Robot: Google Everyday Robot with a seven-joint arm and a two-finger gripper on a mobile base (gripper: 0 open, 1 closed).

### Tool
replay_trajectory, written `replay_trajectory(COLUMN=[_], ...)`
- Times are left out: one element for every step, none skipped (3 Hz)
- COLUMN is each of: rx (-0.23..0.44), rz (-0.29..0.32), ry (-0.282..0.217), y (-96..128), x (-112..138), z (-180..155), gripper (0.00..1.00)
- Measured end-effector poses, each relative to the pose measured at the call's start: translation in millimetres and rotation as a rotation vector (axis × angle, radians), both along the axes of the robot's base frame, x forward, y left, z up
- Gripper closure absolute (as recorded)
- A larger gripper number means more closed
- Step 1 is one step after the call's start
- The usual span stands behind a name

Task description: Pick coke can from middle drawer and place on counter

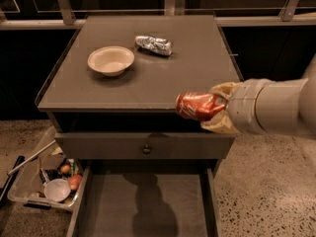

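My gripper (205,107) is shut on the coke can (195,105), a red can with white lettering held sideways. It hangs in the air at the counter's front edge, on the right side, a little higher than the counter (168,78) top. The middle drawer (143,206) is pulled open below, its grey floor bare apart from a shadow. My white arm reaches in from the right.
A cream bowl (110,59) and a crumpled silver foil packet (154,45) lie on the counter towards the back. A closed drawer front with a round knob (146,149) sits above the open drawer. A clear bin of clutter (44,179) stands on the floor at the left.
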State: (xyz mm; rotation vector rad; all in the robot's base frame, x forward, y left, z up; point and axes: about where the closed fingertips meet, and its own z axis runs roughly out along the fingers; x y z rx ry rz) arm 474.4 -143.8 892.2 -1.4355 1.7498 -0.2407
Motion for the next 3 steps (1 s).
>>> replay_trajectory(rx=[0.044, 0.097, 0.135], rz=[0.009, 0.024, 0.043], ry=[-0.072, -0.115, -0.142], y=[-11, -13, -11], x=[20, 57, 97], z=[39, 65, 82], gripper=[1.00, 1.00, 1.00])
